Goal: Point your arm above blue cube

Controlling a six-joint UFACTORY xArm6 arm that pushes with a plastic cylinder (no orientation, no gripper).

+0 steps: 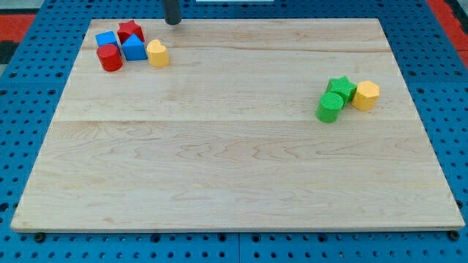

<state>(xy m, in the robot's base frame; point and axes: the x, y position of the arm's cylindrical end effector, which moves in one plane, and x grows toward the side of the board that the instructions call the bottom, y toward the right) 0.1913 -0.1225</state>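
Observation:
The blue cube [107, 39] lies near the board's top left corner, in a tight cluster. Around it are a red star [130, 31], a red cylinder [110, 58], a blue triangular block [134, 48] and a yellow heart-shaped block [157, 52]. My tip [172, 22] is a dark rod end at the view's top edge of the board. It stands to the right of the cluster, about 90 pixels right of the blue cube and slightly higher in the view. It touches no block.
A second cluster sits at the view's right: a green star [341, 88], a green cylinder [330, 107] and a yellow hexagonal block [365, 95]. The wooden board [234, 161] rests on a blue pegboard surface [22, 131].

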